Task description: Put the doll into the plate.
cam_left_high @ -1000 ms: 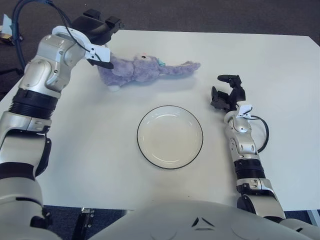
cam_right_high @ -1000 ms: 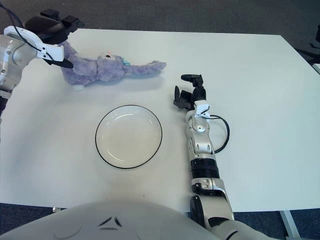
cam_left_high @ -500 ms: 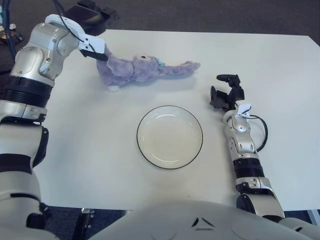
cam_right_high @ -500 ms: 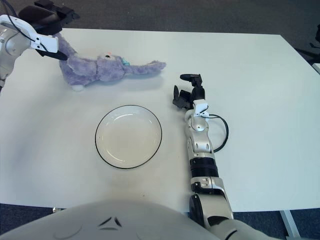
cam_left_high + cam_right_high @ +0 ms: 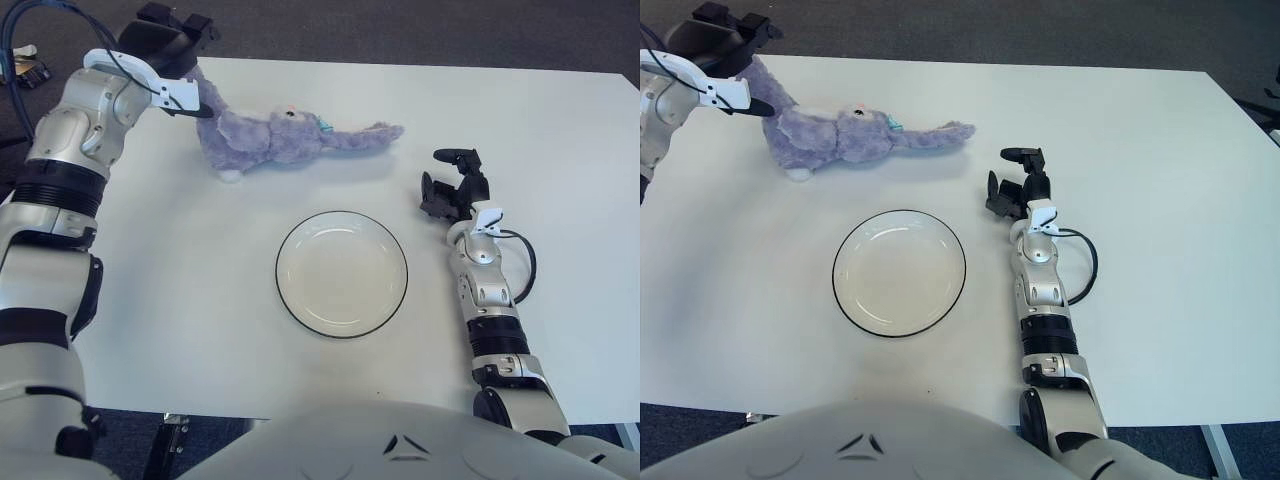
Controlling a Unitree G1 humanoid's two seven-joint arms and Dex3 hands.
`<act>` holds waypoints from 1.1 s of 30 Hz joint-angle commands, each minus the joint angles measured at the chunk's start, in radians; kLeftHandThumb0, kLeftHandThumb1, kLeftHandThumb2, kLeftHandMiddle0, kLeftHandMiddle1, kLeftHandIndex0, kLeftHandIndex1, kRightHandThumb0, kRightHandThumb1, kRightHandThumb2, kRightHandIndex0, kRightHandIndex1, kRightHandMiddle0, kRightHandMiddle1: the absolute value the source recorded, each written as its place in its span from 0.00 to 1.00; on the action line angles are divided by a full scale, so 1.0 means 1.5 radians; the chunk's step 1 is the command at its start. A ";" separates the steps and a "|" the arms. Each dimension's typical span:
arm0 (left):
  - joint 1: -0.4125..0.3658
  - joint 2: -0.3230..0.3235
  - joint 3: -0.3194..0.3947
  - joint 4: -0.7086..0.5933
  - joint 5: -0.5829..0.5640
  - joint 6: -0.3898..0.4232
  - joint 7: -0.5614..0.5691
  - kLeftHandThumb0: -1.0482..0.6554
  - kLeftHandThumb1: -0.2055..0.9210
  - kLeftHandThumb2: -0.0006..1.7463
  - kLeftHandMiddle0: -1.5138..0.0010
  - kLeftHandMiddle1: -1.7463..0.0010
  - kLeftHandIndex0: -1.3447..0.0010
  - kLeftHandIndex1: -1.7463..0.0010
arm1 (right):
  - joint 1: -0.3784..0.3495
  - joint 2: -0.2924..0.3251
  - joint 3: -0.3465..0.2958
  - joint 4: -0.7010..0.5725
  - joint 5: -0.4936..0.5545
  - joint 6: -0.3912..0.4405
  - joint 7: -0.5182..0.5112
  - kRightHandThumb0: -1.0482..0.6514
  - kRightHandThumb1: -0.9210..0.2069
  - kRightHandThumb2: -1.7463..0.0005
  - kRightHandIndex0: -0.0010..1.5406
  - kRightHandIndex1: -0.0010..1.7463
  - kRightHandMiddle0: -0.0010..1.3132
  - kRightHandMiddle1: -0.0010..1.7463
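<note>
The doll (image 5: pixel 290 137) lies on the table (image 5: pixel 560 130) beyond the empty plate (image 5: pixel 341 273), well apart from it; transfer not yet begun. The left hand (image 5: pixel 165 38) sits at the doll's far left end, its grip indiscernible. The right hand (image 5: pixel 450 185), loosely curled and empty, shows right of the plate.

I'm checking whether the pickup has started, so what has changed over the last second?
The left hand has drawn back from over the doll's near end toward the table's far left corner; whether it grips the doll can't be told. The doll has hardly shifted and still lies flat beyond the plate. The plate is unmoved and holds nothing, and the right hand stays idle to its right.
</note>
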 commanded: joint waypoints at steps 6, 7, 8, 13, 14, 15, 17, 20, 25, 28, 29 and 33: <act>-0.009 0.022 -0.006 -0.047 0.003 0.018 -0.081 0.33 0.35 0.59 0.94 0.61 1.00 0.54 | 0.032 0.006 0.002 0.029 0.004 0.031 0.005 0.38 0.35 0.40 0.80 1.00 0.07 0.82; -0.008 0.023 -0.008 -0.051 0.005 0.020 -0.087 0.33 0.35 0.59 0.95 0.63 1.00 0.56 | 0.032 0.006 0.002 0.029 0.003 0.031 0.005 0.38 0.35 0.40 0.80 1.00 0.07 0.82; 0.002 0.025 -0.009 -0.059 0.008 0.022 -0.086 0.33 0.35 0.59 0.95 0.63 1.00 0.57 | 0.032 0.006 0.002 0.028 0.004 0.032 0.006 0.38 0.35 0.40 0.80 1.00 0.07 0.82; 0.004 0.038 -0.027 -0.069 0.025 0.002 -0.104 0.32 0.37 0.57 0.96 0.67 1.00 0.62 | 0.032 0.007 0.002 0.020 0.009 0.036 0.011 0.38 0.35 0.39 0.80 1.00 0.07 0.82; 0.000 0.040 -0.030 -0.068 0.027 -0.002 -0.109 0.32 0.37 0.57 0.97 0.68 1.00 0.63 | 0.032 0.007 0.001 0.018 0.010 0.036 0.012 0.38 0.35 0.39 0.80 1.00 0.07 0.82; -0.003 0.041 -0.035 -0.067 0.032 -0.006 -0.114 0.32 0.37 0.57 0.97 0.68 1.00 0.63 | 0.032 0.007 0.001 0.016 0.011 0.036 0.012 0.38 0.35 0.39 0.80 1.00 0.06 0.82; -0.007 0.041 -0.042 -0.064 0.038 -0.010 -0.119 0.30 0.38 0.56 0.97 0.69 1.00 0.63 | 0.031 0.007 0.001 0.016 0.011 0.035 0.012 0.39 0.35 0.39 0.79 1.00 0.06 0.82; -0.017 0.045 -0.061 -0.057 0.061 -0.032 -0.118 0.25 0.45 0.52 0.95 0.70 1.00 0.61 | 0.028 0.006 0.001 0.004 0.012 0.044 0.015 0.39 0.34 0.39 0.79 1.00 0.05 0.82; -0.035 0.056 -0.087 -0.047 0.096 -0.081 -0.107 0.19 0.53 0.46 0.94 0.70 1.00 0.61 | 0.019 0.005 0.002 -0.012 0.014 0.053 0.021 0.38 0.34 0.39 0.77 1.00 0.06 0.82; -0.040 0.055 -0.090 -0.041 0.105 -0.092 -0.102 0.20 0.53 0.45 0.93 0.69 1.00 0.60 | 0.016 0.005 0.003 -0.015 0.012 0.055 0.022 0.38 0.33 0.40 0.76 1.00 0.06 0.82; -0.041 0.056 -0.091 -0.039 0.107 -0.095 -0.102 0.20 0.53 0.45 0.93 0.69 1.00 0.60 | 0.016 0.005 0.003 -0.016 0.012 0.057 0.022 0.38 0.33 0.40 0.76 1.00 0.07 0.82; -0.046 0.053 -0.098 -0.035 0.125 -0.102 -0.097 0.21 0.51 0.47 0.92 0.67 1.00 0.59 | 0.008 0.007 0.007 -0.019 0.009 0.058 0.023 0.38 0.34 0.40 0.77 1.00 0.07 0.81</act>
